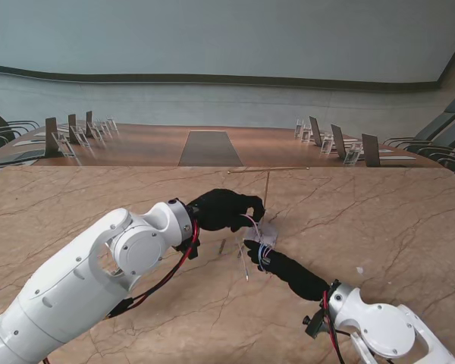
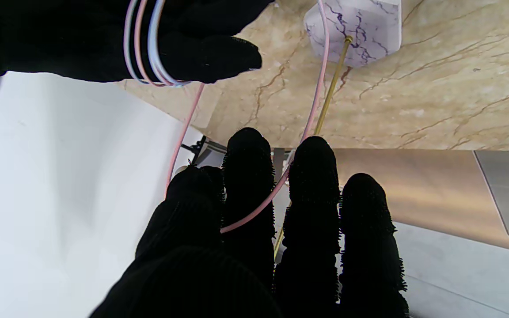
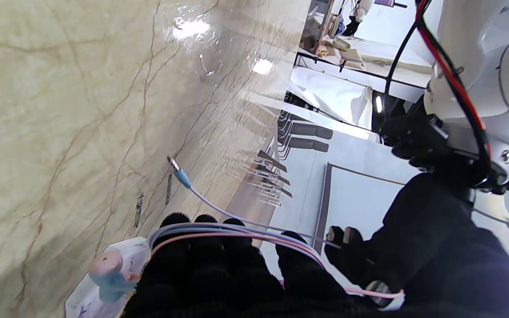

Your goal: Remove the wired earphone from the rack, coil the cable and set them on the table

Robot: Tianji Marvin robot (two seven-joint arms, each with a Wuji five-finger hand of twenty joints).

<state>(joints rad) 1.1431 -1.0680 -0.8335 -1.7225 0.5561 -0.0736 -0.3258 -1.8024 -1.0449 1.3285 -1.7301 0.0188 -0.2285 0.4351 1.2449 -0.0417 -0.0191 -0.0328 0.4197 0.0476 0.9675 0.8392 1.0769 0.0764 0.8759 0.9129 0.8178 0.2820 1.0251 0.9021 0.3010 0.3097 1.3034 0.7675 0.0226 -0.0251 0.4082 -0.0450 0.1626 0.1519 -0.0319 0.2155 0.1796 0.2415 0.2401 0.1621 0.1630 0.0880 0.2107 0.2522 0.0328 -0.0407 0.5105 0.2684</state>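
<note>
Right hand (image 1: 259, 253) wound with cable (image 3: 237, 232), left hand (image 1: 226, 208) pinching its strand, plug (image 3: 179, 174) pointing tableward.

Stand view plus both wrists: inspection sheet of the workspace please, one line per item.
Surface: marble table, bare where visible.
Job's things: earphone cable looped around right hand; rack upright on its marble base; plug hangs loose.
Clutter: small white speck, too small to identify.
Grippers: left hand pinches a pink strand; right hand carries the coils.
Cables: red and black arm wiring.
Surroundings: conference table with nameplates, chairs.
</note>
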